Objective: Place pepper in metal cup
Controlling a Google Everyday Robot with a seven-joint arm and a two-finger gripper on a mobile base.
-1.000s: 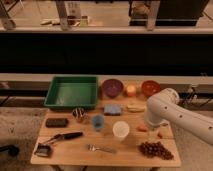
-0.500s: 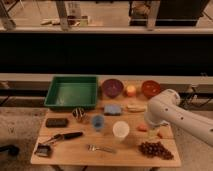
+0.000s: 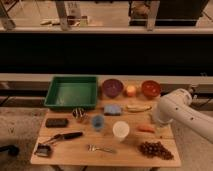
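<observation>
The pepper (image 3: 146, 128), slim and orange-red, lies on the wooden table (image 3: 75, 155) right of the white cup (image 3: 120, 130). The small metal cup (image 3: 78, 114) stands upright at the left of the table, just below the green tray (image 3: 71, 92). My white arm (image 3: 175, 106) reaches in from the right. My gripper (image 3: 156, 121) hangs at the arm's lower end, just above and to the right of the pepper, mostly hidden by the arm. The pepper does not look lifted.
A blue cup (image 3: 97, 121), a blue sponge (image 3: 113, 109), a banana (image 3: 137, 107), a round orange fruit (image 3: 131, 90), a purple bowl (image 3: 112, 87) and an orange bowl (image 3: 150, 88) stand on the table. Grapes (image 3: 154, 149), a fork (image 3: 100, 148), a black-handled tool (image 3: 65, 136) and a black block (image 3: 56, 122) lie near the front.
My arm has shifted slightly to the right over the table's right side. The pepper and the other objects have stayed where they were.
</observation>
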